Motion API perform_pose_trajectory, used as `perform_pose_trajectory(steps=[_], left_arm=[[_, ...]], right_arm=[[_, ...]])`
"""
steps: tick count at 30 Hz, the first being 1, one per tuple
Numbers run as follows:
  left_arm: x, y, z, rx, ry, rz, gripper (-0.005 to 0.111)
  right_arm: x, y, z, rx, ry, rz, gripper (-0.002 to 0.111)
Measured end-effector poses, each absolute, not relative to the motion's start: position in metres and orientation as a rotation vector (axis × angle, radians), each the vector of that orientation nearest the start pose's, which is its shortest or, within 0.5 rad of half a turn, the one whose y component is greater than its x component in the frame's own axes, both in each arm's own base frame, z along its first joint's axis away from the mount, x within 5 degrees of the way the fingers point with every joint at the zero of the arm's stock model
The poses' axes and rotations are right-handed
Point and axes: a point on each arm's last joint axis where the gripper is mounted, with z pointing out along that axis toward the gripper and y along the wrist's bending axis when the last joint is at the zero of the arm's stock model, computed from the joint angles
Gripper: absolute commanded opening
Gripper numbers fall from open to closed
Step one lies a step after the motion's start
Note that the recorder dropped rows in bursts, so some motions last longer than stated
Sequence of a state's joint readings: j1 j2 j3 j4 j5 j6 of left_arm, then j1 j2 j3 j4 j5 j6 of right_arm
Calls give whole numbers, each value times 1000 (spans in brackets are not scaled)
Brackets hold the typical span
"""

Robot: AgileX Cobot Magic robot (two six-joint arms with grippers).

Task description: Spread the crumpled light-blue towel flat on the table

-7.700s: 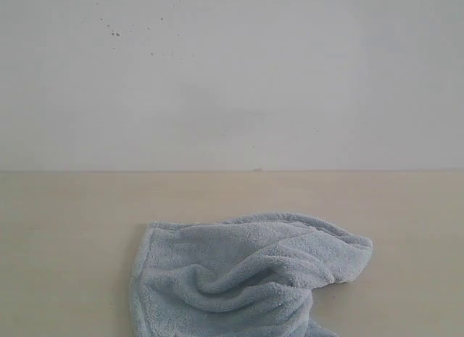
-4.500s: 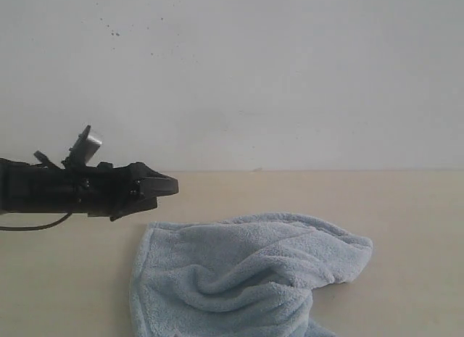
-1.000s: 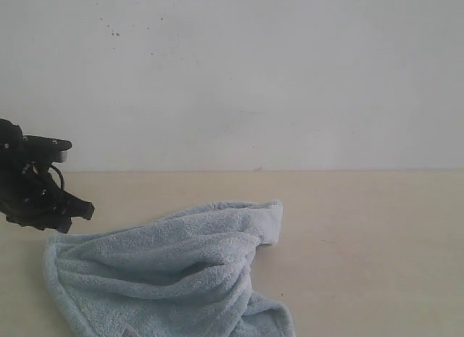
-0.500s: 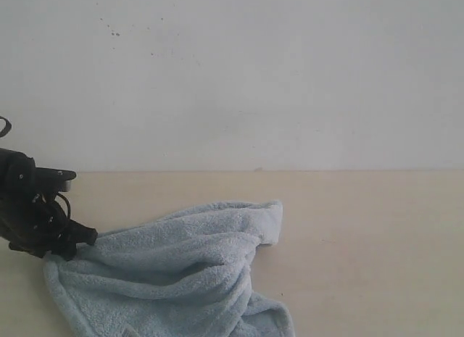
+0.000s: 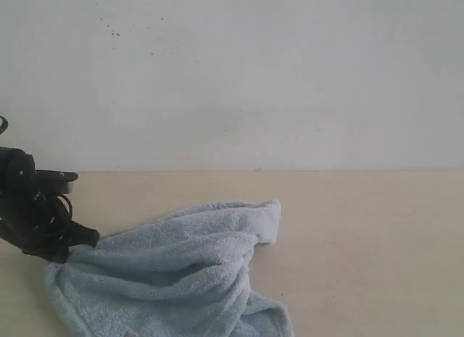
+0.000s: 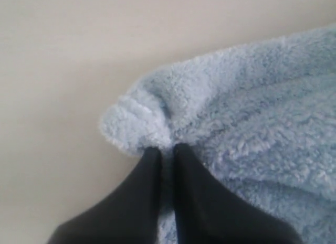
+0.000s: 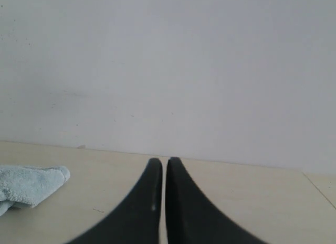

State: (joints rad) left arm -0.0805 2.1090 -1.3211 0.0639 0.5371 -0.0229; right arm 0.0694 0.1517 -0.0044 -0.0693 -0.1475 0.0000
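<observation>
The light-blue fluffy towel (image 5: 170, 268) lies crumpled on the beige table (image 5: 362, 235), at the lower left of the exterior view, with folds across its middle. My left gripper (image 5: 85, 239) sits at the towel's far left corner. In the left wrist view its black fingers (image 6: 152, 176) are pinched on a bunched corner of the towel (image 6: 236, 123), so the left gripper (image 6: 167, 149) is shut on the cloth. The right gripper (image 7: 164, 162) is shut with nothing in it, held above the table (image 7: 252, 202); it is out of the exterior view. A towel (image 7: 26, 183) edge shows off to one side of it.
A plain white wall (image 5: 254, 76) rises behind the table. Bare tabletop stretches to the right of the towel in the exterior view.
The left gripper has dropped onto the towel's left corner and closed on it. The corner still lies on the table. Much earlier, the towel was dragged leftward.
</observation>
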Motion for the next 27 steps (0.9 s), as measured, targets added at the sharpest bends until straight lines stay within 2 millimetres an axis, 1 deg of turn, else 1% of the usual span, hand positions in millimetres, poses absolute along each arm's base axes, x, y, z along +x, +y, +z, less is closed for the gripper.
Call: perform_pose_trajectory(steps=[1,4,9,12,15,18,21,27], left_arm=[[412,-32,117,160,2802,18,4],[410,-42,132,180,2769,-45,4],[406,-59,168,226,2674,-127,4],[400,-69,184,266,2635,-144,4],[388,-76,196,303,2615,-153,4],[371,-77,201,322,2613,-157,4],[348,-75,207,328,2597,-155,4],[292,-65,218,290,2547,-172,4]], right_arm=[[69,6,219,-110,1480,8,3],[69,6,219,-110,1480,8,3],[69,6,219,-110,1480,8,3],[69,6,219,-110,1480,8,3],[69,6,219,-110,1480,8,3],[69,6,219,-110,1480,8,3],[69,6,219,-110,1480,8,3],[69,6,219,-110,1474,9,3]])
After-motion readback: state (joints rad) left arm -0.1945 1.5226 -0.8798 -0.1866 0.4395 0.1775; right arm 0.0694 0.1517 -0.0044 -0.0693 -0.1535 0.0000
